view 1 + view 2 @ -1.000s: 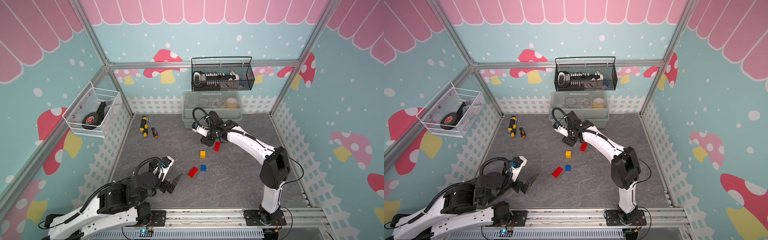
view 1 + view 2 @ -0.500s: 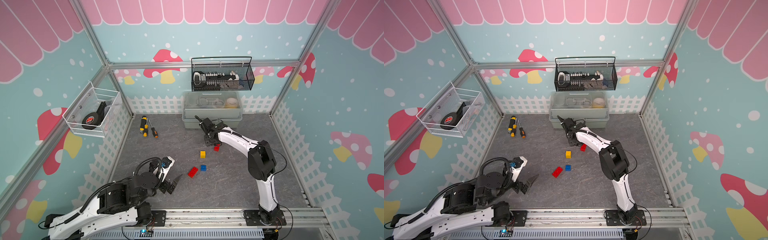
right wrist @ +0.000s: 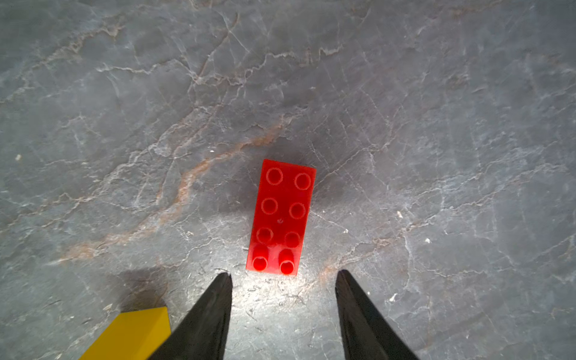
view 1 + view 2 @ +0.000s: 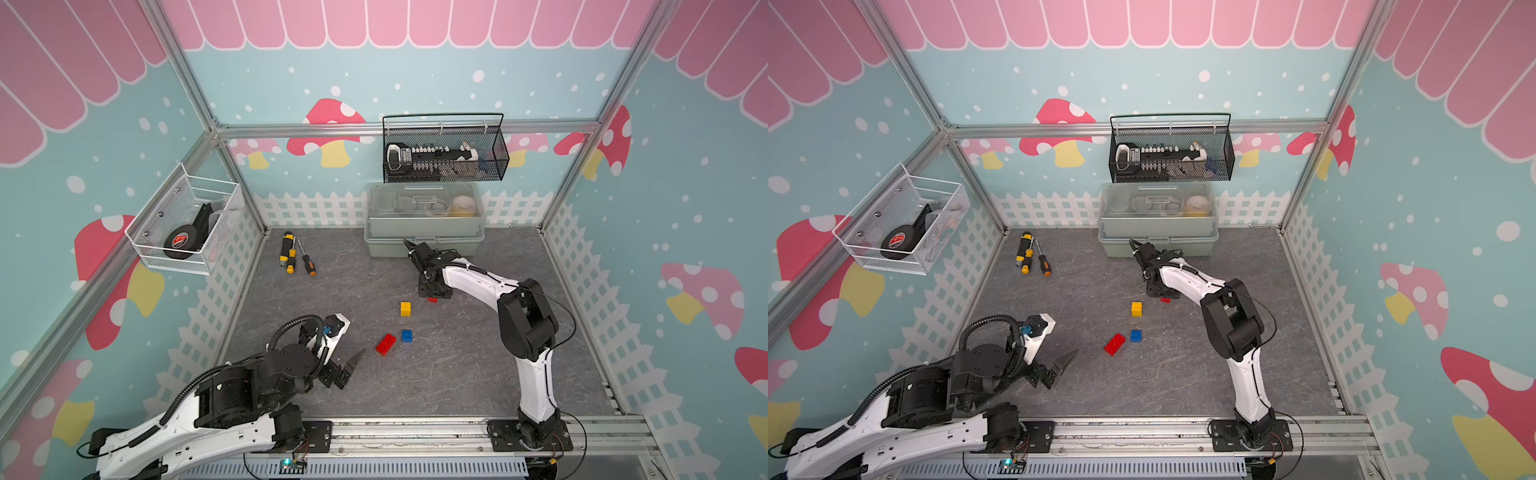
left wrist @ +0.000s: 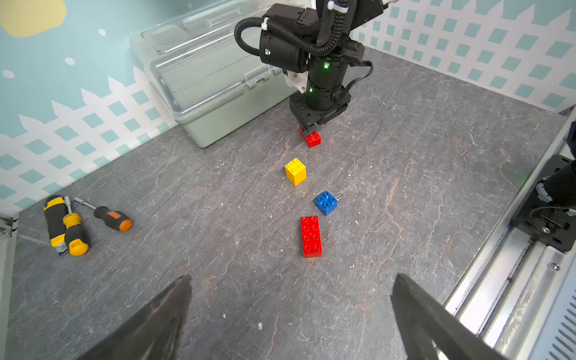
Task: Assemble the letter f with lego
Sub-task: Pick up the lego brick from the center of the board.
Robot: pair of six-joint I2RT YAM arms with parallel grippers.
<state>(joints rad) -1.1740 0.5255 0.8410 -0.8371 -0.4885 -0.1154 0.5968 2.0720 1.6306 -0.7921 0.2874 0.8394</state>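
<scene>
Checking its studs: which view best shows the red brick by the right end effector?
Right wrist view: the red brick shows whole, eight studs up. Left wrist view shows one end beneath the right end effector; both top views show only a red sliver.
</scene>
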